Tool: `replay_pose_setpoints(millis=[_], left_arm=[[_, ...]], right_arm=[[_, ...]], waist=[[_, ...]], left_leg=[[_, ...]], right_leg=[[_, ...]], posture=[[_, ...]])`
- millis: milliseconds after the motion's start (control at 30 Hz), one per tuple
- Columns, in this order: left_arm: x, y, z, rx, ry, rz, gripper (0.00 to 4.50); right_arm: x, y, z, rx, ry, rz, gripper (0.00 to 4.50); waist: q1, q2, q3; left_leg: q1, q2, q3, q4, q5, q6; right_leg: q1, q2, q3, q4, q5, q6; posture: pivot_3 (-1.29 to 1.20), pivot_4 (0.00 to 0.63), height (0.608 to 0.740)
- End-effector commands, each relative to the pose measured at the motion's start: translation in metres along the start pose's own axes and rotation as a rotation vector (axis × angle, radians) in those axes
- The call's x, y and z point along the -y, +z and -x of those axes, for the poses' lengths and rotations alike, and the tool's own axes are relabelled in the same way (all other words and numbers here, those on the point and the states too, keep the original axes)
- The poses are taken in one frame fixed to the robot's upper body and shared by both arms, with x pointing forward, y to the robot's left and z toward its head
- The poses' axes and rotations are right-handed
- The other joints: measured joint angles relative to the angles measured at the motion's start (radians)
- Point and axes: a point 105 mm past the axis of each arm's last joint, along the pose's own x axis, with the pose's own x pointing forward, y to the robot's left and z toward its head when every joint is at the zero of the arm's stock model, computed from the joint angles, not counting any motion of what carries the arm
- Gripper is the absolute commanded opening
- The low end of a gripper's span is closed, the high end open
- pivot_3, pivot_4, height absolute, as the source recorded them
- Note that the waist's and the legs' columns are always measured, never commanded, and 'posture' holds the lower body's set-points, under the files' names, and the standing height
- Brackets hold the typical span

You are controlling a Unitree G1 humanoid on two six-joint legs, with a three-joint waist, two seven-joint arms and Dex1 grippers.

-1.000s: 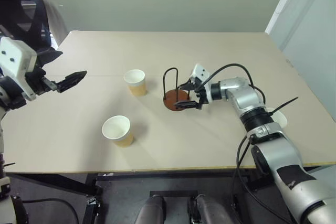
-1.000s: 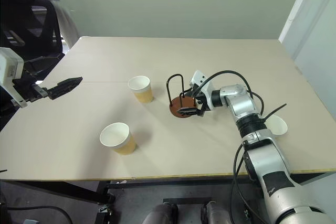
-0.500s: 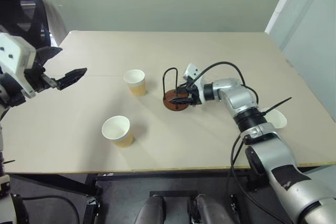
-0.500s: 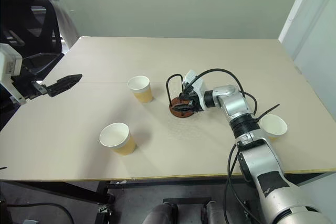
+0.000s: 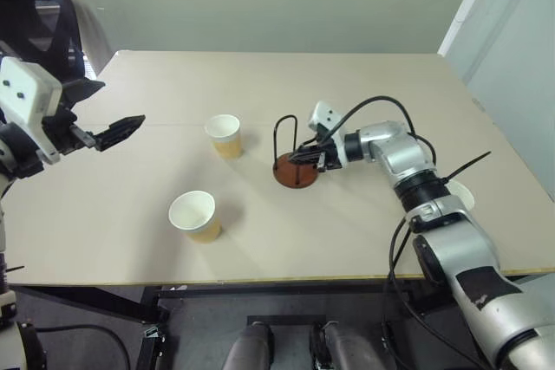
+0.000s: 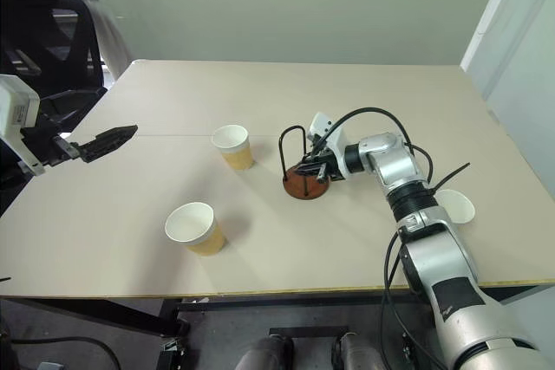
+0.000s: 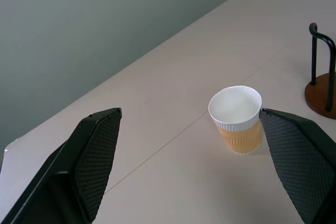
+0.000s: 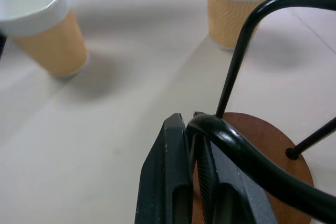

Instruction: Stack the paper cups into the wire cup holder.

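Left gripper [image 5: 130, 124] is held in the air over the table's left edge, at about nine o'clock from the table centre, with its two black fingers [image 7: 97, 153] spread wide and nothing between them. It is well apart from every cup.

The table [image 5: 364, 84] is a pale beige top. Near cup [image 5: 192, 216] stands upright at about seven o'clock from the centre, close to the front edge. Far cup [image 5: 224, 135] stands upright at roughly one o'clock from the near cup, just left of centre; in the left wrist view it sits between the spread fingers but far beyond them, untouched.

Wire cup holder [image 5: 296, 169] rests on the table at three o'clock from the far cup, near it but not touching. Its reddish-brown disc base carries black wire loops; no cup sits inside.

Right gripper [image 5: 305, 156] reaches in from three o'clock. Its fingers are pressed together around one upright wire loop of the holder, directly above the disc base, as the right wrist view confirms.

Third cup [image 6: 455, 206] stands at the table's right side, at four o'clock from the holder, partly behind the right arm.
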Motion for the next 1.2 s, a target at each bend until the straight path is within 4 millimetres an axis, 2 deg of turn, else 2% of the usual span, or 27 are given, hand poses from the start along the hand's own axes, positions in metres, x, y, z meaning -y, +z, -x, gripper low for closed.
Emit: replay_pose_setpoints(millis=[33,267,600,967,1200], left_arm=[[-0.005,0.017,0.002,0.027,0.016,-0.054,4.50],[-0.006,0.016,0.004,0.017,0.009,-0.057,4.50],[-0.007,0.017,0.006,0.004,0.007,-0.061,4.50],[-0.008,0.018,0.011,-0.009,0.008,-0.066,4.50],[-0.008,0.018,0.010,-0.013,0.009,-0.067,4.50]], right_arm=[[0.002,0.018,0.014,0.010,0.060,0.130,0.02],[-0.007,0.020,0.030,-0.038,0.229,0.204,0.02],[-0.027,0.015,0.024,-0.054,0.351,0.225,0.02],[-0.049,0.018,0.018,-0.030,0.468,0.209,0.02],[-0.052,0.011,0.015,-0.071,0.487,0.225,0.02]], waist=[[0.000,0.000,0.000],[-0.001,0.000,0.000],[-0.002,0.000,0.000],[-0.003,0.000,0.000],[-0.004,0.000,0.000]], left_leg=[[0.000,0.000,0.000,0.000,0.000,0.000],[-0.001,0.000,0.000,-0.001,-0.002,0.000],[-0.001,0.000,0.000,-0.001,-0.002,0.000],[-0.001,0.000,0.000,0.000,-0.002,0.000],[-0.001,0.000,0.000,0.000,-0.001,0.001]], right_leg=[[0.000,0.000,0.000,0.000,0.000,0.000],[-0.001,0.000,0.000,0.000,0.000,0.000],[-0.001,0.000,0.000,0.000,0.000,0.000],[-0.001,0.000,0.000,0.000,0.000,-0.001],[-0.001,0.000,0.000,0.000,0.000,-0.001]], posture=[[0.00,0.150,0.740],[0.00,0.150,0.740],[0.00,0.150,0.740],[0.00,0.150,0.740],[0.00,0.150,0.740]])
